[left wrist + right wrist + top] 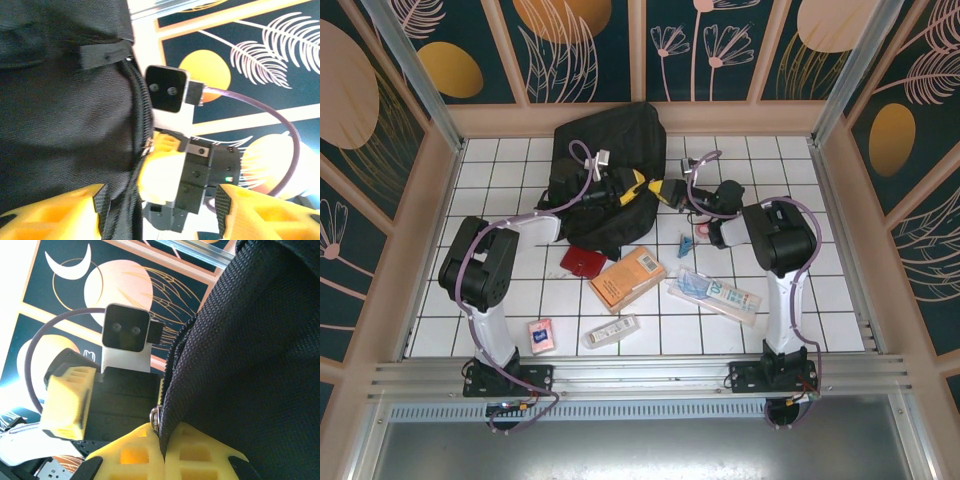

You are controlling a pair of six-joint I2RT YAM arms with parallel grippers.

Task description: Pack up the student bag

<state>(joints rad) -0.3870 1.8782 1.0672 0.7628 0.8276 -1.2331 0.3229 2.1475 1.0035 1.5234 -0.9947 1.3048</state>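
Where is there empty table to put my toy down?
Bare tiles lie in the far left corner, between the student bag and the left wall, and in the far right corner beyond the right arm. Another patch sits near the front, between the white tube and the right arm's base. The middle, around the orange box, is crowded.

Print on the orange book [627, 278] and long packet [713, 295] is too small to read.
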